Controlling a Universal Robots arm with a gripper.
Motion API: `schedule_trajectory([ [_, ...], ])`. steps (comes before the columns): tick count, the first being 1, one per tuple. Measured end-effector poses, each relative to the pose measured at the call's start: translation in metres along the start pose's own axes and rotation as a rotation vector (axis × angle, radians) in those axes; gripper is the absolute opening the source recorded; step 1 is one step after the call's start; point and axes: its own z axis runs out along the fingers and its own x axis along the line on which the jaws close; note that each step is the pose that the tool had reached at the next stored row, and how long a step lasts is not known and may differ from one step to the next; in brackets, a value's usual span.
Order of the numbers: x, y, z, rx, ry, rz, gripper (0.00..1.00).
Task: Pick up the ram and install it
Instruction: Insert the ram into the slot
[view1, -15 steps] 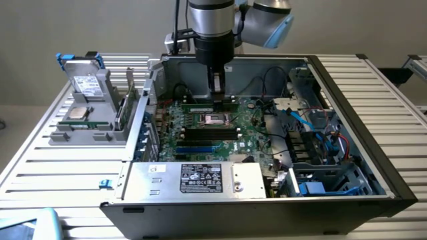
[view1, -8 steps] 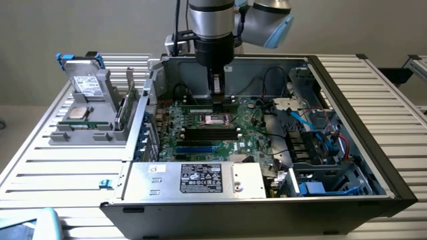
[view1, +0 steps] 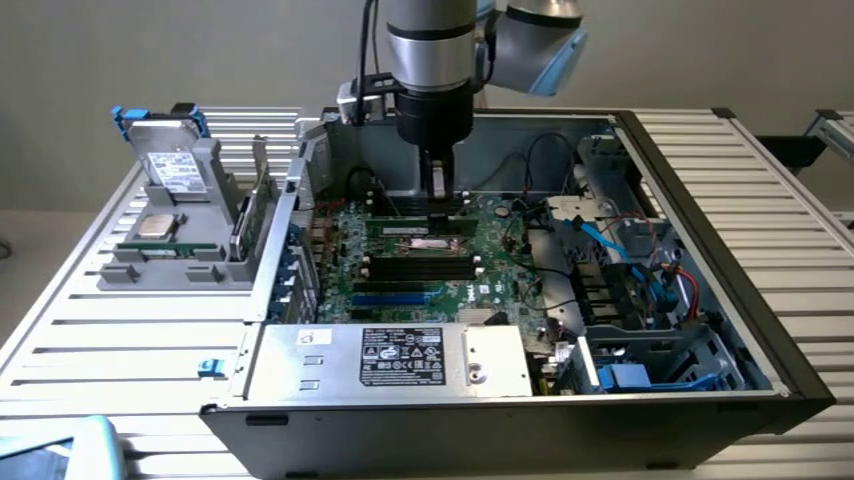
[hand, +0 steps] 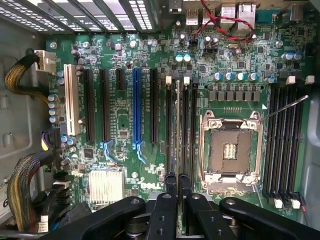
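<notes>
The slatted metal table (view1: 747, 180) spans the exterior view and carries an open computer case (view1: 507, 440) that occupies the centre and right of the frame. Inside the case, the silver power supply (view1: 387, 358) with its white label lies across the lower centre. The green motherboard (view1: 400, 285) lies flat behind it, toward the middle of the frame. The robot arm (view1: 430, 40) enters from the upper centre and reaches straight down into the case. A grey fixture (view1: 174, 272) stands on the table at the exterior view's left. A grey hard drive (view1: 174, 165) with blue tabs is propped upright at the fixture's back, in the upper left of the frame. The gripper (view1: 438, 195) is positioned low over the motherboard, just above the bank of black slots. In the wrist view, the gripper (hand: 177, 179) has its two fingers (hand: 170, 184) drawn close together. The ram (hand: 177, 125) is seen edge-on as a thin pale strip running away from between them. The fingers are clamped near the middle of the ram. The ram is aligned lengthwise with the black memory slots, between the blue expansion slot (hand: 135, 107) and the open processor socket (hand: 231, 150). Neighbouring black slots lie just beside it on either side. It appears to sit in or directly over one slot, but the edge-on angle does not show whether it is fully seated.
</notes>
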Motion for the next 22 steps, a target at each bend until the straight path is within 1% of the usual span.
schedule_trajectory([
  [7, 0.000, 0.0008, 0.0127, -0.0001, 0.0001, 0.000, 0.14],
  [12, 0.003, 0.0011, 0.0219, 0.0000, 0.0001, 0.000, 0.14],
  [18, 0.003, 0.0014, 0.0330, 0.0000, 0.0004, 0.000, 0.14],
  [22, 0.003, 0.0009, 0.0382, 0.0001, 0.0006, 0.000, 0.14],
])
